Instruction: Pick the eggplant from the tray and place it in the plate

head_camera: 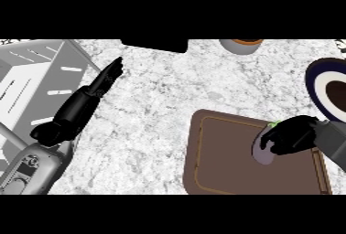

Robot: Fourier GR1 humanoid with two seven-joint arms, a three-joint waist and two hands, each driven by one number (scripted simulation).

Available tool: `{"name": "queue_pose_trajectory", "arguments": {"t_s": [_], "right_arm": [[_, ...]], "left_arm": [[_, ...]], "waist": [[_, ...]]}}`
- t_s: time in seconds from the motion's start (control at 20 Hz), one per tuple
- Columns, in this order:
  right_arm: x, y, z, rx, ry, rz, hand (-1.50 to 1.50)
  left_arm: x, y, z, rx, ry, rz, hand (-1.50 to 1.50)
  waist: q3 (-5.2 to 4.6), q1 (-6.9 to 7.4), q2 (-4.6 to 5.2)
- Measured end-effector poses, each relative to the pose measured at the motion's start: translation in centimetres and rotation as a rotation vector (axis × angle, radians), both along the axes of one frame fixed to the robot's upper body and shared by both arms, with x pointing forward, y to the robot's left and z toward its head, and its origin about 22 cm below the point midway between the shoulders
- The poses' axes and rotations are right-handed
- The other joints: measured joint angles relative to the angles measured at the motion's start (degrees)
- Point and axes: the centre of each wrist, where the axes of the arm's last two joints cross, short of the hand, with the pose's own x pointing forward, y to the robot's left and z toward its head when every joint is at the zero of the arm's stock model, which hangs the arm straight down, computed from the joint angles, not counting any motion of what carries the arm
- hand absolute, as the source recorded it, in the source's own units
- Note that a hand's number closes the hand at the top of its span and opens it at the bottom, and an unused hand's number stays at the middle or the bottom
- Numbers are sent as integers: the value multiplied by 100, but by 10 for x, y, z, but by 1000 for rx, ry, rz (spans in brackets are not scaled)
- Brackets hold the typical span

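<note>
right hand [292,135] curled round the eggplant [262,151] over the brown tray [223,160] — left hand [88,103] straight-fingered

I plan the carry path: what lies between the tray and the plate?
Head view: only bare counter shows between tray and plate; right hand holds eggplant.

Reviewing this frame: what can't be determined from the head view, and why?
- Eggplant: mostly hidden by the right hand curled round it; whether it rests on the tray or is lifted cannot be told.
- Plate: cut off by the right edge.
- Orange-rimmed container and dark object: cut off at the top, identity unclear.
- Left hand: fingers straight, resting; its forearm partly hides the grey slotted basket.
</note>
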Motion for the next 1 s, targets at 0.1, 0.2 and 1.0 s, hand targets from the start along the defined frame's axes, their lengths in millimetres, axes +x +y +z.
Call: {"name": "queue_pose_trajectory", "arguments": {"t_s": [0.1,0.2,1.0], "right_arm": [[4,4,0,-18,7,11,150],[13,6,6,-63,-12,34,150],[66,80,295,-744,-1116,109,150]], "left_arm": [[0,2,1,-2,1,4,0],[-1,7,-2,-4,6,22,0],[-9,36,-36,8,157,160,0]], "waist": [[0,-43,-13],[22,-118,-36],[250,-972,-757]]}}
